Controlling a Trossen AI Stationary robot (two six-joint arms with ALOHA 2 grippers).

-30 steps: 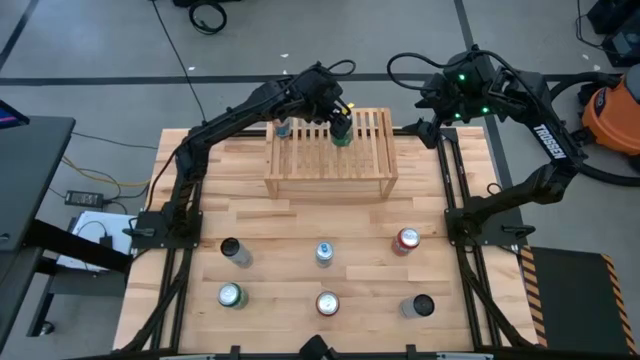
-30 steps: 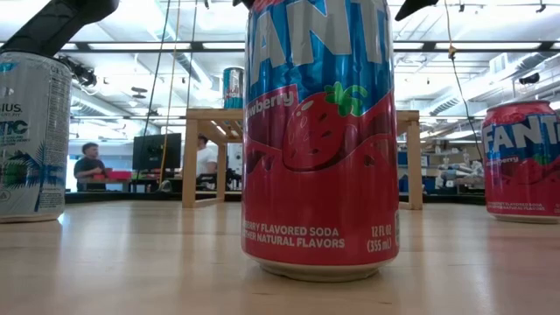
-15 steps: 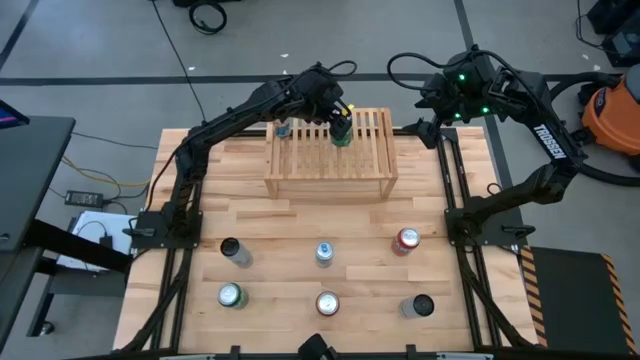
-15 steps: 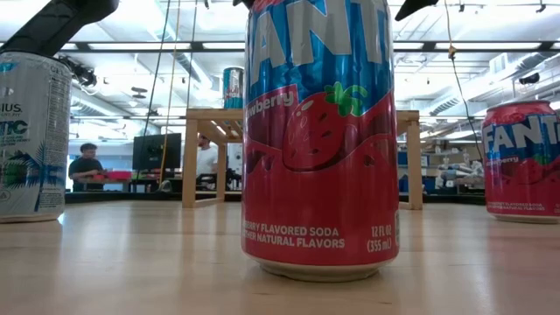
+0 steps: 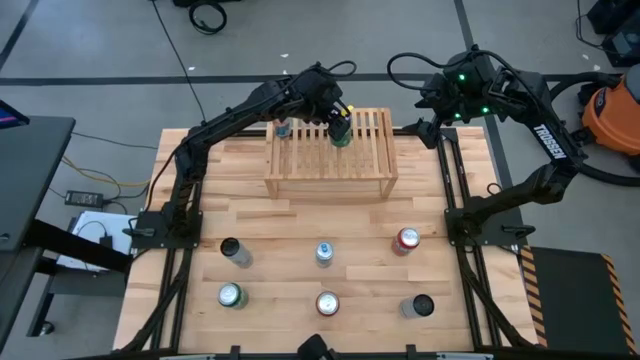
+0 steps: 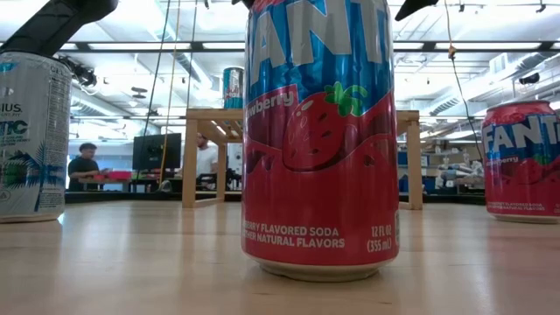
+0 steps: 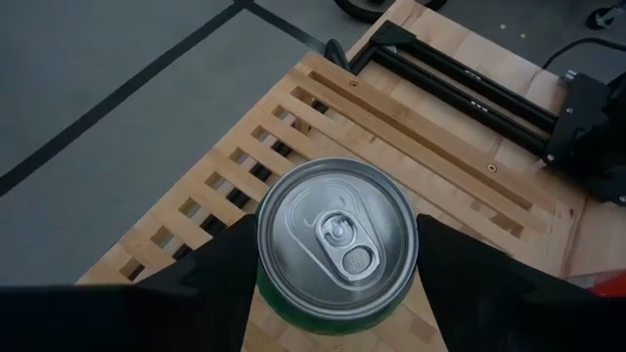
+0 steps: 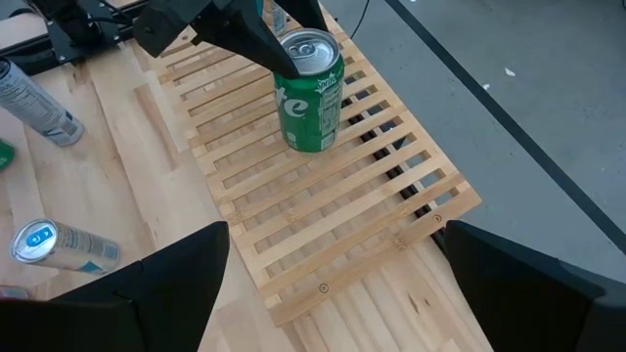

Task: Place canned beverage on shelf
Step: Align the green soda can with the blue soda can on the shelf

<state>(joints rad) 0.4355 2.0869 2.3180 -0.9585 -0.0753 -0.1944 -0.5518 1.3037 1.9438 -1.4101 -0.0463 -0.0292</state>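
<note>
Holding: left pincer point(image 8: 256, 39) pinching green can point(image 8: 311, 91), upright mid-slats on shelf point(image 8: 293, 205) at worktop's far edge. Right pincer spread, idle. I fear tipping on release.

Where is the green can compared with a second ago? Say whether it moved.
No. The green can sits at the same slats of the shelf, with the left gripper around it.

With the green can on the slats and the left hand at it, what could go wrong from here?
1. The left hand is clamped on the green can standing upright on the shelf; pulling away before opening could tip it.
2. The blue can stands close beside the left arm on the slatted top, so a sideways retreat might knock it over.
</note>
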